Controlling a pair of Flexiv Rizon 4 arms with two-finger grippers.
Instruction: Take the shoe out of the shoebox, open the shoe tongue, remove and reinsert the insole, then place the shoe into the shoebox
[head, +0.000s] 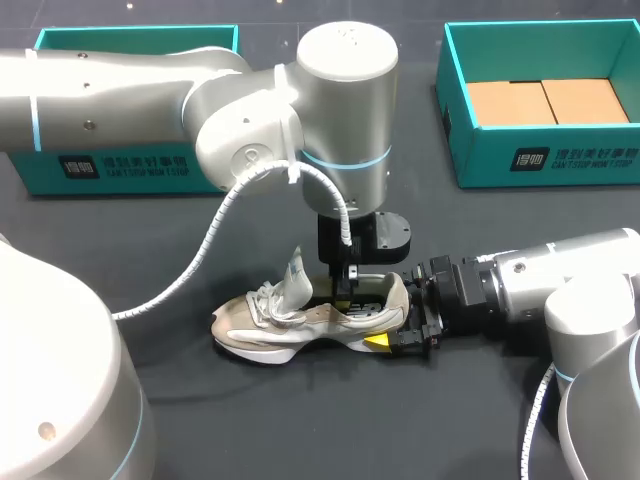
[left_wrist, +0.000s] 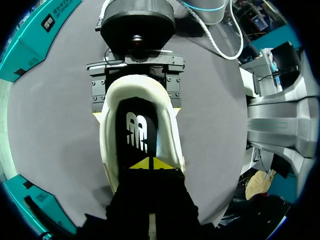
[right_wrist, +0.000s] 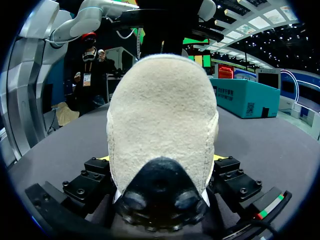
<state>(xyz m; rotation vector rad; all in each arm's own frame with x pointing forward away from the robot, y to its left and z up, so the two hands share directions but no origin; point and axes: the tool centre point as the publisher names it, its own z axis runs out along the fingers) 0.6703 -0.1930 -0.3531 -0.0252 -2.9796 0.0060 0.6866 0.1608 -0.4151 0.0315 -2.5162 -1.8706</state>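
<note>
A beige and white shoe (head: 300, 325) lies on the dark table on its sole, its tongue (head: 297, 275) pulled up. My left gripper (head: 345, 295) comes down from above into the shoe's opening. In the left wrist view this gripper (left_wrist: 150, 163) is shut, its yellow tips together over the black insole (left_wrist: 137, 125) that lies flat inside. My right gripper (head: 392, 318) comes in low from the right, with a finger against each side of the heel (right_wrist: 162, 120), and holds the shoe there.
An open teal shoebox (head: 540, 155) with brown cardboard inside stands at the back right. A second teal box (head: 120, 170) stands at the back left, partly behind my left arm. Dark table shows in front of the shoe.
</note>
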